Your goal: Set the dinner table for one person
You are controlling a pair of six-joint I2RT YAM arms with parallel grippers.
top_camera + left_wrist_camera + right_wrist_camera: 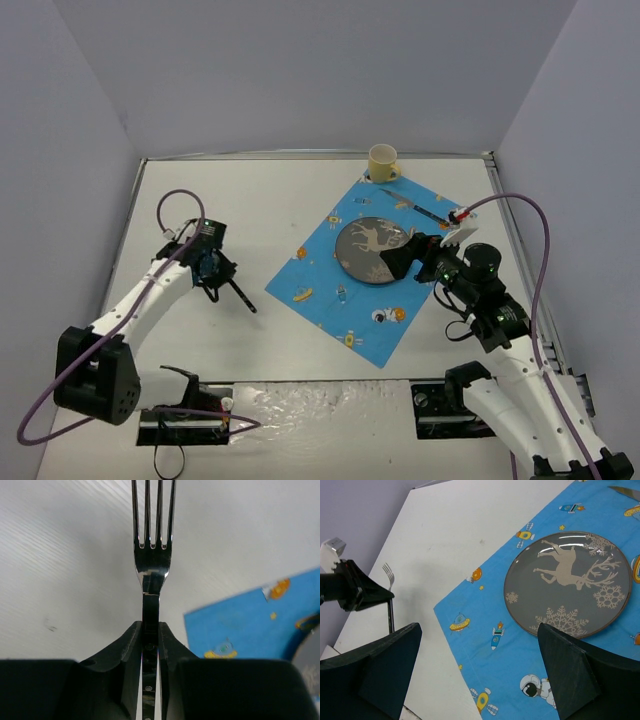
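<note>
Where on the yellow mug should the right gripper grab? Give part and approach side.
Take the yellow mug by its rim, from above: it stands upright, mouth open, so one finger fits inside. Use the left wall; the handle seems to point near-right.

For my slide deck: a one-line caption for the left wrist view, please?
Left gripper shut on a fork, tines pointing out over the white table, blue cloth corner at right.
</note>
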